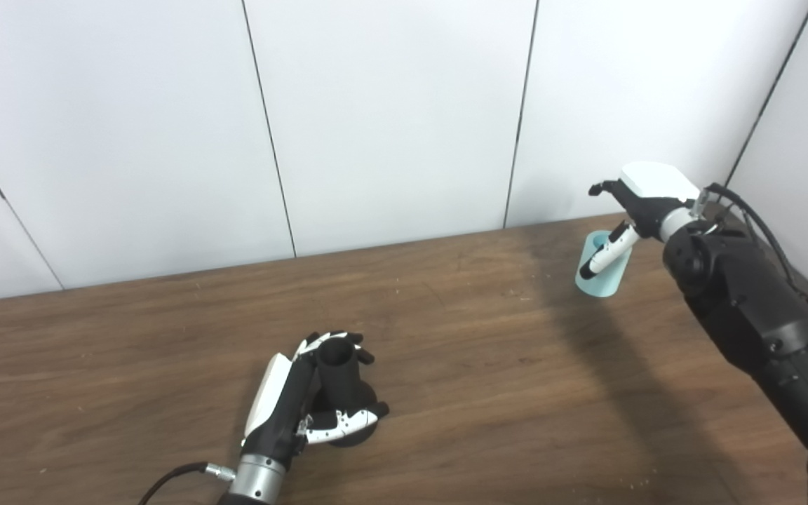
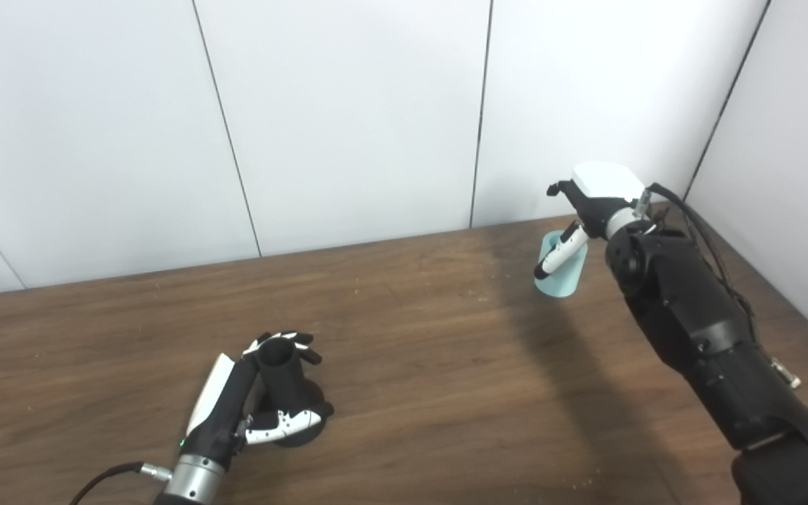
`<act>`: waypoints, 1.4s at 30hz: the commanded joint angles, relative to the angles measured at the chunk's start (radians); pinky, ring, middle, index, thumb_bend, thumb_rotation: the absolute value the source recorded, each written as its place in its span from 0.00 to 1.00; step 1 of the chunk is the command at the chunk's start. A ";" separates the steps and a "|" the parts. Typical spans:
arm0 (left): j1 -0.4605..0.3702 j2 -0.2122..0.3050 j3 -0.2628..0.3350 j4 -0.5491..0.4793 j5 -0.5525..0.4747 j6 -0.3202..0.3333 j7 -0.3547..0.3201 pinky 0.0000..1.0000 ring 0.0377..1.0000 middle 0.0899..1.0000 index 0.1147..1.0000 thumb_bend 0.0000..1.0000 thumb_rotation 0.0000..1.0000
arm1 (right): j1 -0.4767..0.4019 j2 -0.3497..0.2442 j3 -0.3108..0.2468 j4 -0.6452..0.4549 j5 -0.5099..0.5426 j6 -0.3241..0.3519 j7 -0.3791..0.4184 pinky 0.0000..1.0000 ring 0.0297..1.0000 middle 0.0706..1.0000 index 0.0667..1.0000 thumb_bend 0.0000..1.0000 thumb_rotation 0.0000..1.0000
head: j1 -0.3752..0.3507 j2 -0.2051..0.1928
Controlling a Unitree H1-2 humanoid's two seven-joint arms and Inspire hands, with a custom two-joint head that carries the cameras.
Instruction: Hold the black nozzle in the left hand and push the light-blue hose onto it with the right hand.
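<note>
The left hand [image 1: 306, 407] has its fingers [image 1: 344, 426] clamped round the upright black tubular nozzle [image 1: 339, 382], base on the brown wooden worktop [image 1: 481, 365], mouth up, probably to steady it for mating. Well apart, toward the worktop's far right corner, the right hand [image 1: 639, 210] reaches for the short light-blue plastic hose [image 1: 599, 270], seemingly to carry it to the nozzle.

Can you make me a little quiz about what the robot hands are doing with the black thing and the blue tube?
1. True or false: the light-blue hose is already on the black nozzle.
2. Which hand grips the nozzle?
3. The hose is: A) near the wall, B) beside the nozzle.

Key
1. False; they are far apart on the table.
2. The left hand.
3. A, at the right hand.
</note>
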 commanded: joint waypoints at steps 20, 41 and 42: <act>0.112 0.026 -0.011 0.096 0.026 -0.015 0.012 1.00 0.88 0.76 0.42 0.51 0.07 | -0.104 -0.031 0.103 0.066 -0.047 -0.020 -0.021 0.64 0.80 0.84 0.79 1.00 0.24 | 0.006 0.006; 0.111 0.022 -0.012 0.093 0.038 -0.006 0.015 1.00 0.88 0.76 0.42 0.51 0.07 | -0.127 -0.040 0.109 0.129 -0.048 -0.004 -0.031 0.67 0.82 0.84 0.79 0.99 0.22 | 0.007 0.009; 0.111 0.022 -0.012 0.092 0.038 -0.005 0.015 1.00 0.88 0.76 0.42 0.51 0.07 | -0.127 -0.040 0.108 0.126 -0.047 -0.002 -0.028 0.67 0.82 0.84 0.79 0.99 0.22 | 0.009 0.012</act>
